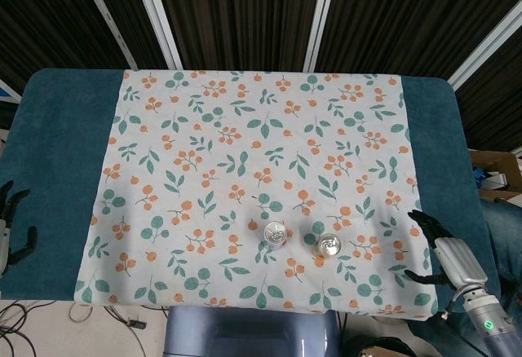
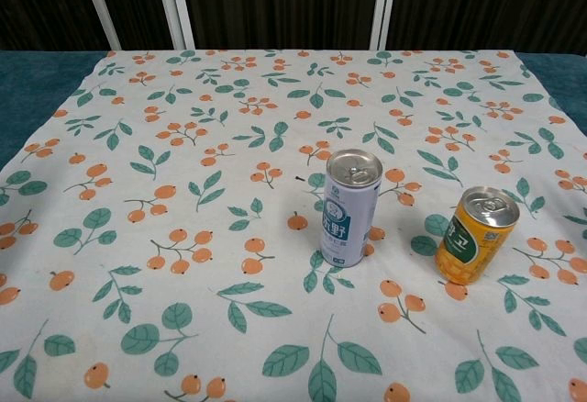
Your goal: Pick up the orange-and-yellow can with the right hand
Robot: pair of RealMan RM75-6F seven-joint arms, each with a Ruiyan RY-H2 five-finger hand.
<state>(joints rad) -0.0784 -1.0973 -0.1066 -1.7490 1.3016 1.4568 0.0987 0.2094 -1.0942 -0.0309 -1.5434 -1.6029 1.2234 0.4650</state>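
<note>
The orange-and-yellow can stands upright on the patterned cloth near the front edge; from above its silver top shows. My right hand hovers at the cloth's right edge, fingers spread, holding nothing, well to the right of the can. My left hand sits off the table's left edge with fingers apart, empty. Neither hand appears in the chest view.
A taller white-and-blue can stands just left of the orange one, top seen from above. The floral cloth covers the middle of the teal table. A cardboard box lies right of the table.
</note>
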